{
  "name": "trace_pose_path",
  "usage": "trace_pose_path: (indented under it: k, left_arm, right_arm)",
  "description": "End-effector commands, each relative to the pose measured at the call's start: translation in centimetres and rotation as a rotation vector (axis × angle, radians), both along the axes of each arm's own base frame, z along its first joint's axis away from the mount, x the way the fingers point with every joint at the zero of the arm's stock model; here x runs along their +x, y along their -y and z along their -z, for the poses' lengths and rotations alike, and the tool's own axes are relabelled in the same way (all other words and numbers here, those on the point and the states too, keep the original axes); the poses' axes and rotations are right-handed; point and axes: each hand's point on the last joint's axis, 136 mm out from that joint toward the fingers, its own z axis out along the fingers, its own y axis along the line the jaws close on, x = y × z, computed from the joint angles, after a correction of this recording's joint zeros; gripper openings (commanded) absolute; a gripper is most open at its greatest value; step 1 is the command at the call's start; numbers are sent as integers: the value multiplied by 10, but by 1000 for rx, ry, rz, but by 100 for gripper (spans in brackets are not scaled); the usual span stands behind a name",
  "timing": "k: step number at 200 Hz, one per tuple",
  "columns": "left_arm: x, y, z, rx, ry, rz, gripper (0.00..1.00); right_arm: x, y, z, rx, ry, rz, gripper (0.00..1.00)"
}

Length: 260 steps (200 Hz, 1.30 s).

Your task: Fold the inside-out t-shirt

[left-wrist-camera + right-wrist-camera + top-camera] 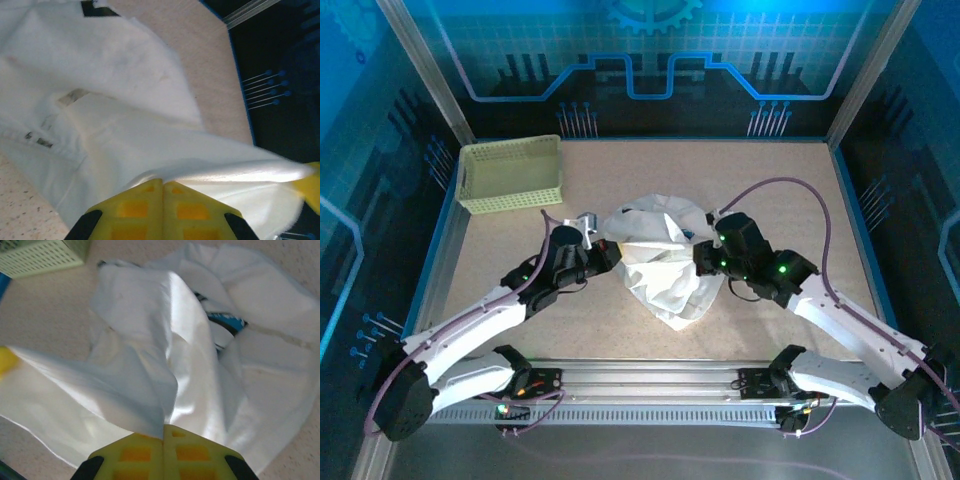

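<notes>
at the near edge we see the two arm bases on their rail, and from there both arms reach in toward the middle of the table (620,330). the left gripper (608,254) meets the left side of the t-shirt (665,275) and the right gripper (706,262) meets its right side. in each wrist view the yellow fingers (140,210) are pressed flat together with a fold of white cloth caught at their tips. both pincers are closed tight, each holding an edge of the shirt.

the shirt lies between them in the middle of the table, a crumpled white heap rather than a flat shape. a band of cloth runs across from one gripper to the other. below it a loose point of fabric trails toward the near edge, and more cloth is bunched behind. the material is soft and thin, with deep creases and visible seams. from the right wrist we see the blue-and-dark print (225,322) peeking out between folds — the shirt's own layers cover most of it. from the left wrist we see small dark marks (37,139) beside a seam.

in the top view the gripper bodies hide the shirt's side edges. further back, at the far left of the table, stands the pale green lattice basket (510,175) — upright and well apart from the shirt. behind it rises the blue patterned back wall (650,50).
</notes>
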Motion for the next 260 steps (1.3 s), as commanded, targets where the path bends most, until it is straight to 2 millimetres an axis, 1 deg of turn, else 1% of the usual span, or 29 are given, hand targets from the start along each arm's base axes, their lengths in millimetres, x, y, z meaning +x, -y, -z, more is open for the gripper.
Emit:
trace_pose_path:
  k: [1,23,44,61,75,87,94,100,106,115,121,128,142,157,170,177,179,183,186,187,189,190,191,194,201,204,211,233,260]
  left_arm:
    - [4,3,-17,-24,34,27,0]
    - [5,19,-22,-67,20,85,0]
    - [10,40,-38,-70,38,128,0]
    - [12,72,-57,-18,83,196,0]
    - [11,105,-69,-10,104,280,0]
    - [6,134,-78,-24,116,364,9]
    - [2,148,-79,-28,119,406,16]
    - [0,157,-77,-25,114,434,23]
    - [0,161,-73,-14,105,444,32]
    - [5,157,-63,19,81,416,47]
    - [10,148,-53,55,57,378,52]
    - [17,134,-40,91,25,328,54]
    - [35,97,-11,137,-61,207,62]
    - [49,52,29,197,-212,84,64]
    - [56,33,56,246,-303,59,64]
    - [59,30,67,278,-327,68,64]
    - [59,30,69,287,-330,73,64]
    - [60,30,74,308,-336,83,65]
    - [61,31,77,321,-340,90,65]
    - [62,31,78,325,-343,92,65]
    - [62,31,81,333,-350,96,65]
    - [62,31,82,336,-352,96,65]
    - [62,32,83,338,-354,98,65]
    - [63,32,85,345,-361,99,65]
    - [66,32,91,361,-374,99,66]
    - [67,32,94,372,-378,99,67]
    - [70,31,99,391,-385,94,68]
    - [84,30,116,456,-410,74,72]
    - [98,34,131,494,-430,68,74]
  right_arm:
    - [-10,20,30,-51,-83,37,0]
    - [-8,32,34,-69,-99,84,0]
    - [-4,54,33,-96,-106,155,0]
    - [0,77,26,-101,-99,227,0]
    - [1,101,21,-110,-90,308,0]
    - [1,126,19,-123,-96,398,0]
    - [0,143,21,-125,-114,462,0]
    - [-2,154,23,-115,-129,505,0]
    - [-3,164,26,-100,-146,544,0]
    - [-4,178,30,-68,-166,602,0]
    - [-5,183,35,-42,-180,626,0]
    - [-4,189,40,-8,-196,651,0]
    - [-3,197,51,58,-231,687,0]
    - [0,201,61,99,-261,693,0]
    - [3,201,68,85,-284,683,0]
    - [3,202,71,72,-297,681,0]
    - [2,202,72,68,-299,679,2]
    - [2,204,72,59,-304,681,10]
    - [2,205,73,48,-307,681,19]
    - [2,205,73,48,-307,681,19]
    - [1,205,73,40,-309,681,24]
    - [0,206,73,34,-309,682,28]
    - [0,206,73,34,-309,682,28]
    - [-1,207,73,19,-310,684,35]
    - [-4,209,71,-10,-308,686,43]
    - [-6,209,70,-32,-304,686,49]
    - [-9,210,65,-75,-289,684,55]
    - [-20,206,52,-186,-240,667,67]
    - [-36,187,59,-212,-271,627,71]
